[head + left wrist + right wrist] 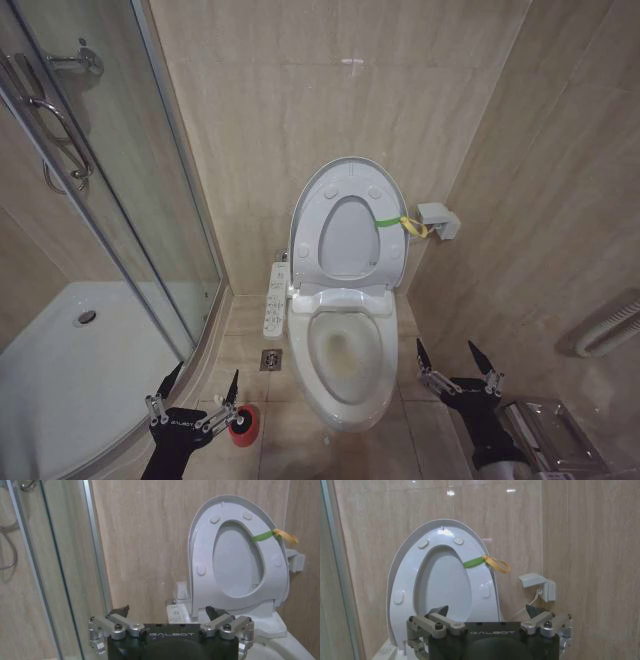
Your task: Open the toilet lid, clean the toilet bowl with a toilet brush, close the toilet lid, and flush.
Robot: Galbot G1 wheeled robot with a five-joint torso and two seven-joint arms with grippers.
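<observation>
- Beige tiled walls close in around the toilet bowl (348, 362); you have bare floor on both of its sides.
- Left of the bowl, your left gripper (195, 392) hangs low with its jaws spread, just beside the toilet brush (242, 423) in its red cup.
- Your bowl runs lengthwise from the back wall toward you; the toilet lid (347, 224) stands upright against that wall, strap loop (401, 222) on its right edge.
- Right of the bowl, your right gripper (458, 359) hovers, jaws spread, holding nothing.
</observation>
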